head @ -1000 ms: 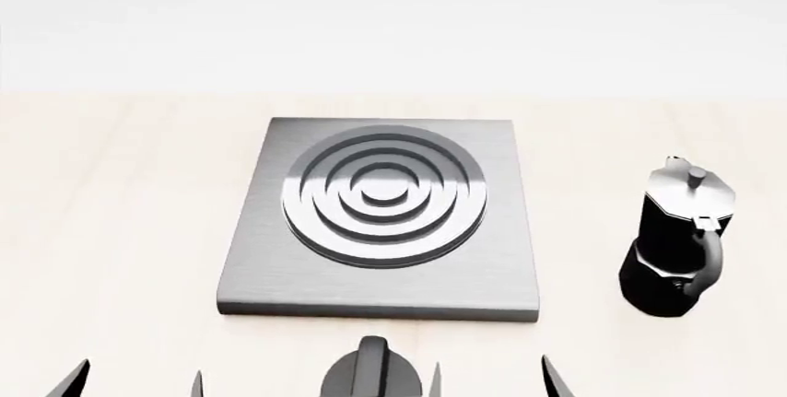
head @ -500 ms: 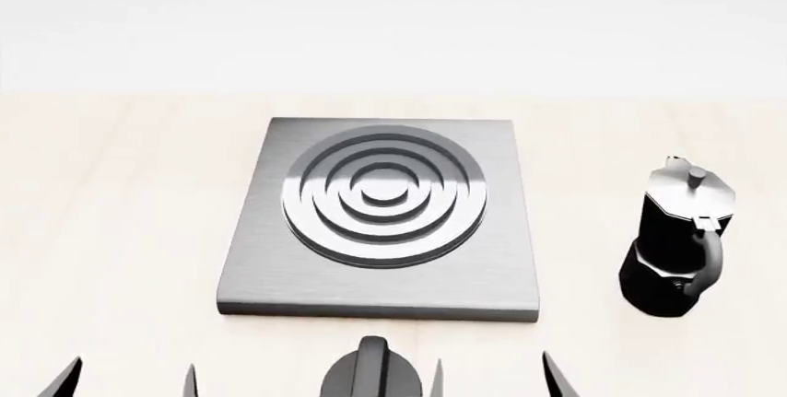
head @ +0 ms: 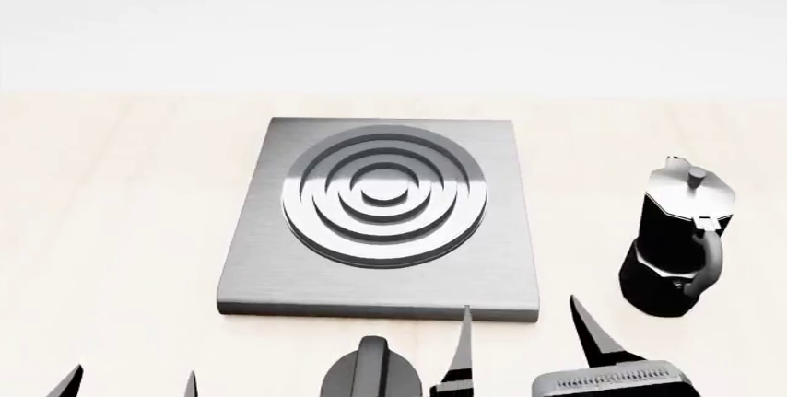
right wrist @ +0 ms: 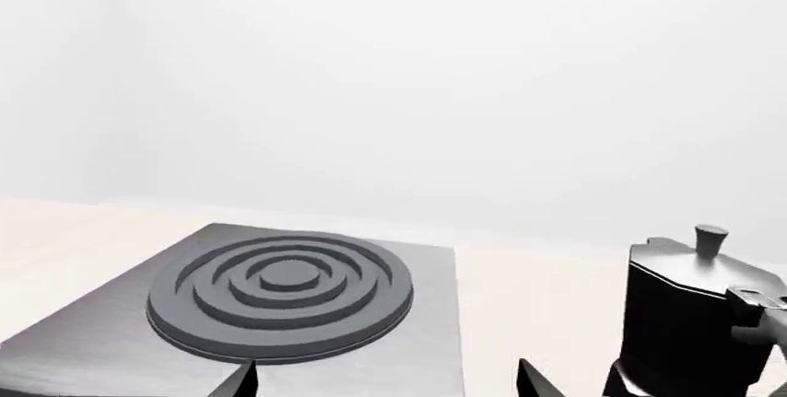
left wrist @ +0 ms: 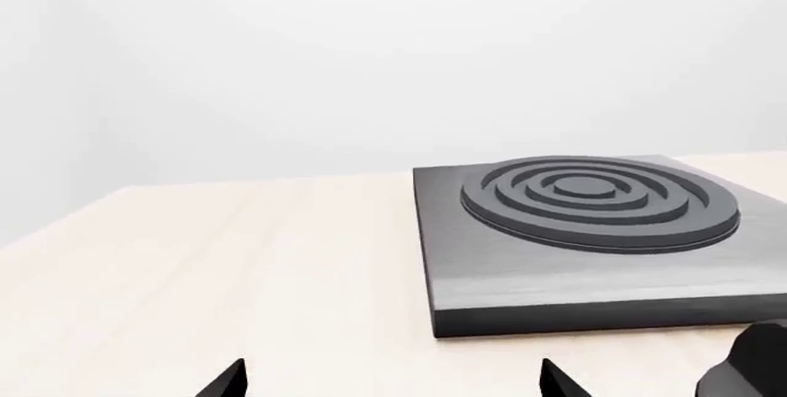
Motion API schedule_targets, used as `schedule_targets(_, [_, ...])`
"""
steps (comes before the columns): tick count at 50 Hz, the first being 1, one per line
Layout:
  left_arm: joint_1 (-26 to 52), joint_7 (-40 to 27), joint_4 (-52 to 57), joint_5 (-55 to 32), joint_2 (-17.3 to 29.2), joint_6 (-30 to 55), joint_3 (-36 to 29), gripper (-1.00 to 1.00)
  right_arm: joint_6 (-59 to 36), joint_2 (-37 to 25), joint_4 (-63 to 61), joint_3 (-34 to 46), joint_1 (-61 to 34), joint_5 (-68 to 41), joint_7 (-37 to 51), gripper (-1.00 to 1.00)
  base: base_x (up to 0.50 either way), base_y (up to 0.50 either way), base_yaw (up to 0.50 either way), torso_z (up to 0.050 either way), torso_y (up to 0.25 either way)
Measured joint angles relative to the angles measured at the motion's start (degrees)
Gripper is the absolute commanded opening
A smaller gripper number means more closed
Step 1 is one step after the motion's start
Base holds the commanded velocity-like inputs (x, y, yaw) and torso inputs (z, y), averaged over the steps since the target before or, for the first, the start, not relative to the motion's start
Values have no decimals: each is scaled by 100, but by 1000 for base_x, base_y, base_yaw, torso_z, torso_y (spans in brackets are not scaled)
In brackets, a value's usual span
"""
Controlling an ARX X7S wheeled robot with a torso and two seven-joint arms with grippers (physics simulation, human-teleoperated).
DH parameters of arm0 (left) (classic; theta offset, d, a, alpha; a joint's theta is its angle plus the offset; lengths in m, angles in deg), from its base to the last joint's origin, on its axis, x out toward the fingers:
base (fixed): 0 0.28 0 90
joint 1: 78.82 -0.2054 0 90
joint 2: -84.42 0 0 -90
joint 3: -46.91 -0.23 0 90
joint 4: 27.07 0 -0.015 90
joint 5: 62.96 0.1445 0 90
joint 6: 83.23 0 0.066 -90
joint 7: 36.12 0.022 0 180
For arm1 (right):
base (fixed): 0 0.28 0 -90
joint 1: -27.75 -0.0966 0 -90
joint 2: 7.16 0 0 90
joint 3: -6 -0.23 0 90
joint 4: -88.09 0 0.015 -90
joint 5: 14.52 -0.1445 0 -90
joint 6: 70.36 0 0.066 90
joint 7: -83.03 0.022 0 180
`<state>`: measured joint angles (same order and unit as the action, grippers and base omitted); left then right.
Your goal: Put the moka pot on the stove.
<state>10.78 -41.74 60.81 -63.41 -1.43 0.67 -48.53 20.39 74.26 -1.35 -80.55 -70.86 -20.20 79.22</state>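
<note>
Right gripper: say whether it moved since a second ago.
Yes. The right gripper advanced up the head view toward the stove front edge, nearer the moka pot.

Stove (right wrist: 283, 300): lower left of the frame, flat on the tabletop (right wrist: 529, 291).
Moka pot (right wrist: 688, 323): lower right, upright, apart from the stove.
Right hand (right wrist: 387, 380): two fingertips at the bottom edge, spread.
</note>
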Motion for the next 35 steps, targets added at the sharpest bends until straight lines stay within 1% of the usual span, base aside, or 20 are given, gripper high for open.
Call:
schedule_targets(17, [30,-101,-10,-86,92,22,-94,100,-771,-366,-209,-187,-553,195,223,100,0,0,0,0,0])
schedule_targets(35, [78,-214,-46,-187,194,32,-207,100,-1200,-659,-624,-435,-629,312,480,100,0,0,0,0,0])
